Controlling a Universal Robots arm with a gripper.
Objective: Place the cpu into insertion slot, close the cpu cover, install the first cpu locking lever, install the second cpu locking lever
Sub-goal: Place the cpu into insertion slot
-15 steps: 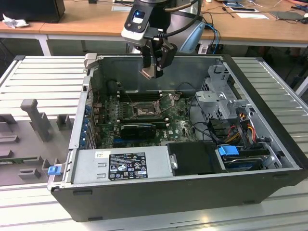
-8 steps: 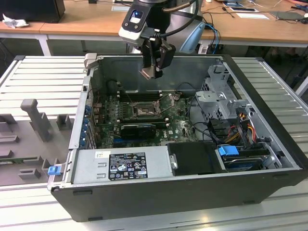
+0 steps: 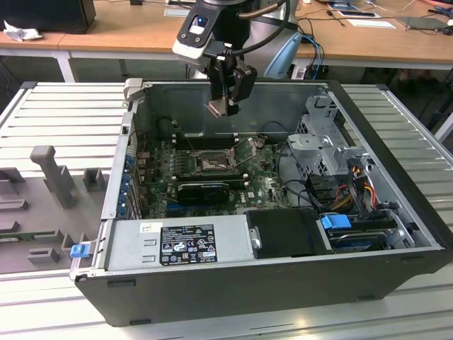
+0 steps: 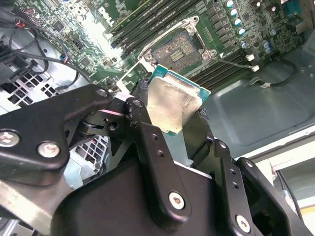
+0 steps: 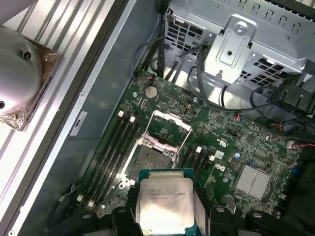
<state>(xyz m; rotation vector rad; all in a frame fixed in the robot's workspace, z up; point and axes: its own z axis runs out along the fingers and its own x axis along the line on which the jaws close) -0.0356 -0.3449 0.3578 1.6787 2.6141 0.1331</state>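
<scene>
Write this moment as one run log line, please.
gripper: shut on cpu | cpu: in air above motherboard | insertion slot: empty | cpu cover: open

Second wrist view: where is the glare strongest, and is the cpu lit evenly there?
In the second wrist view, glare whitens a patch of the motherboard, and the cpu shows a soft sheen; in the first wrist view the cpu looks evenly lit; in the exterior view the motherboard sits in shade.

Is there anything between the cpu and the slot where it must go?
Nothing visible. The hand holds the cpu in the air above the slot. The cover is swung open off it, and the space between them is free.
</scene>
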